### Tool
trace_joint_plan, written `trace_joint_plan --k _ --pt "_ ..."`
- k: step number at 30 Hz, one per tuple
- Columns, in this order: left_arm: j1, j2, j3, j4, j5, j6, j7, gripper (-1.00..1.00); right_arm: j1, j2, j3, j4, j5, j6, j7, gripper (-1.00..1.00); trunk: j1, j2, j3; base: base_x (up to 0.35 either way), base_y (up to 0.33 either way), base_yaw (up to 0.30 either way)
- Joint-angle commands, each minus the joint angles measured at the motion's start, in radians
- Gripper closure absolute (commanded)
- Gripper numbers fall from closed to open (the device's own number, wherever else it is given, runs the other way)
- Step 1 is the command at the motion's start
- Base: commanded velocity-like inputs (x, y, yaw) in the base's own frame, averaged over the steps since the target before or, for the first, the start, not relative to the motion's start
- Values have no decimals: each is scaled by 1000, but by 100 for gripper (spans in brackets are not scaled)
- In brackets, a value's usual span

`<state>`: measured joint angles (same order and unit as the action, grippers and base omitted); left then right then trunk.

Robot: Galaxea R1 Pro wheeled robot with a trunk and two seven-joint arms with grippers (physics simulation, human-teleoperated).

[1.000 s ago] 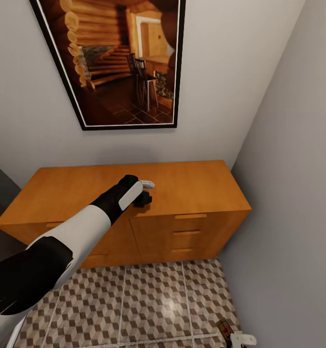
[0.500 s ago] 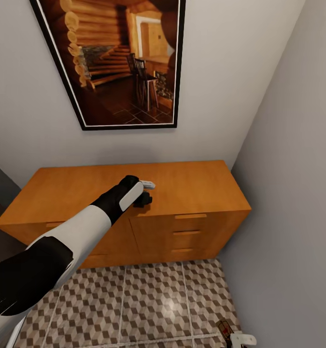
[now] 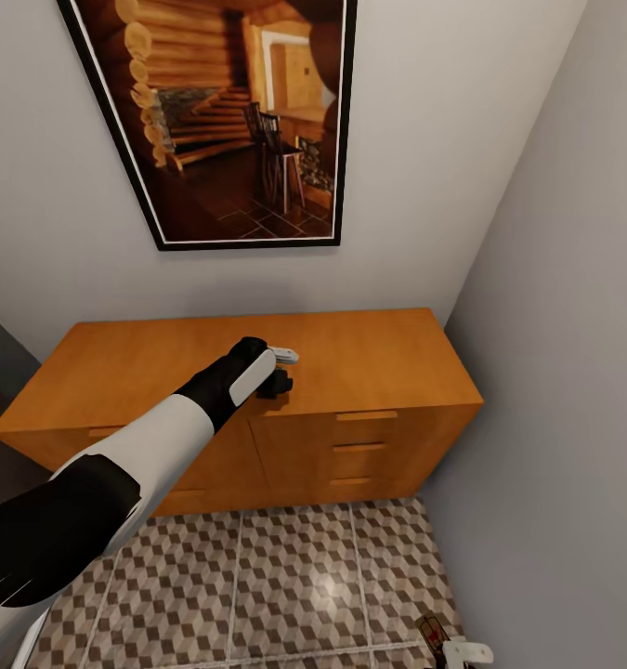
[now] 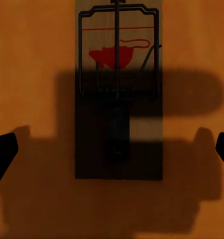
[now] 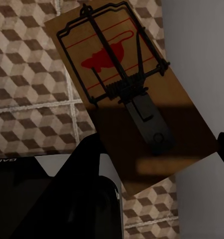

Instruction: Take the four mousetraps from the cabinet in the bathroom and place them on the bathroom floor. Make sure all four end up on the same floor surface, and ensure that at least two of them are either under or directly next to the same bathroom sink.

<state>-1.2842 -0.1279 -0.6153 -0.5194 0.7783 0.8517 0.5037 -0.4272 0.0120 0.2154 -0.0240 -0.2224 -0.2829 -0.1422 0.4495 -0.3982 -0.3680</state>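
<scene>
Landmark: the cabinet, orange-brown, against the back wall under a framed picture.
Left claw: it hangs just above the cabinet top, near the front edge. In the left wrist view its two dark fingertips stand wide apart, with one mousetrap lying flat on the cabinet top between them, not touched.
Right claw: low, in front of the cabinet and near the right wall. It is clamped on a second mousetrap, which it holds tilted above the bathroom floor.
Done, as I judge: nothing is seen placed on the floor yet.
Left to do: grasp the trap on the cabinet, find the other traps, bring all to the floor, two beside the sink.
</scene>
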Motion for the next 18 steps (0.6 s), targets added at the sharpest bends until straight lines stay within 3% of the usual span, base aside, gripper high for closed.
trace_joint_plan --k 1,11,18 --pt "-1 1 -6 -1 11 1 9 -100 -1 0 9 1 -11 -4 -1 100 1 -2 -2 0 0 0" --pt "-1 1 -8 -1 10 1 12 -100 -1 0 9 1 -11 -4 -1 100 1 -2 -2 0 0 0" --pt "-1 -1 -14 -1 10 1 85 -100 -1 0 9 1 -11 -4 -1 100 1 -2 -2 0 0 0"
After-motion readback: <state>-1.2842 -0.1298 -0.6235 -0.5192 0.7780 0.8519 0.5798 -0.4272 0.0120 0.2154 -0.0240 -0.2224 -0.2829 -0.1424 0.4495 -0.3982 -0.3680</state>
